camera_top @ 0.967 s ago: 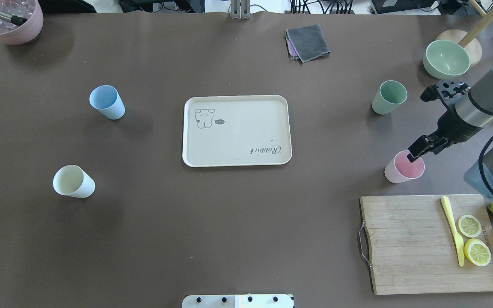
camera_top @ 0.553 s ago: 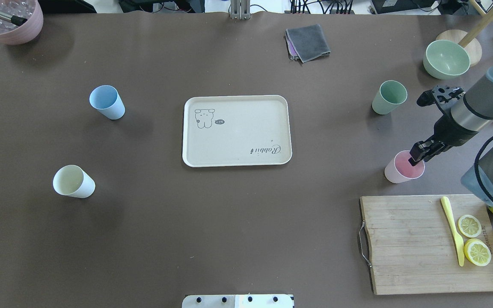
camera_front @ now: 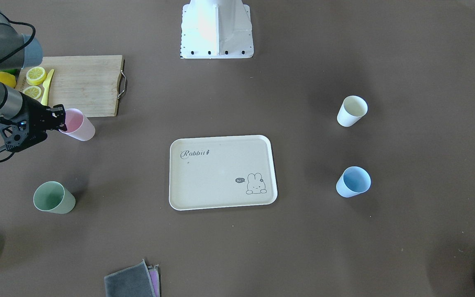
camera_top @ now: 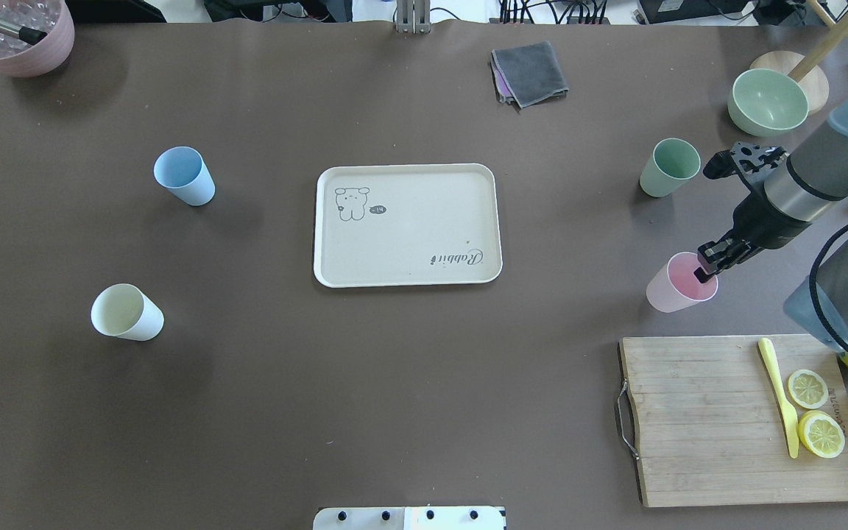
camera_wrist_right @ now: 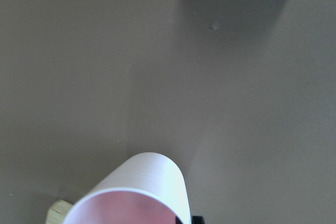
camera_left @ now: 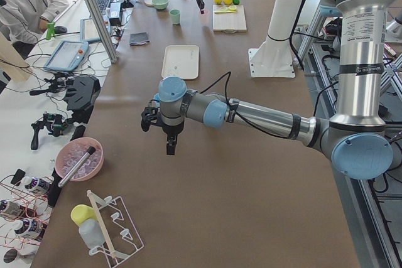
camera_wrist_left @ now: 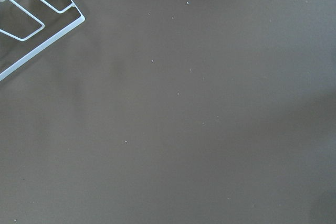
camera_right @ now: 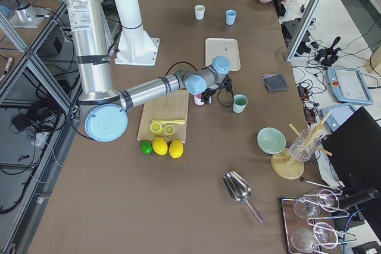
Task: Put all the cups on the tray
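My right gripper [camera_top: 705, 270] is shut on the rim of the pink cup [camera_top: 670, 291], one finger inside and one outside, at the table's right just beyond the cutting board. The cup leans; I cannot tell whether its base touches the table. It fills the bottom of the right wrist view [camera_wrist_right: 152, 182]. The green cup [camera_top: 668, 168] stands beyond it. The blue cup [camera_top: 185, 177] and the cream cup [camera_top: 127, 313] stand at the left. The tray [camera_top: 409, 243] lies empty in the middle. My left gripper [camera_left: 170, 147] hangs over bare table far to the left; I cannot tell its state.
A wooden cutting board [camera_top: 696, 419] with lemon slices and a yellow knife lies at the front right, whole lemons beside it. A green bowl [camera_top: 768, 101] and a grey cloth [camera_top: 529, 73] are at the back. A mauve vessel [camera_top: 15, 44] stands at the back left.
My right gripper has moved left and slightly away from the board, closing on the pink cup, which has shifted only slightly toward the tray. The other cups and the tray have not moved.
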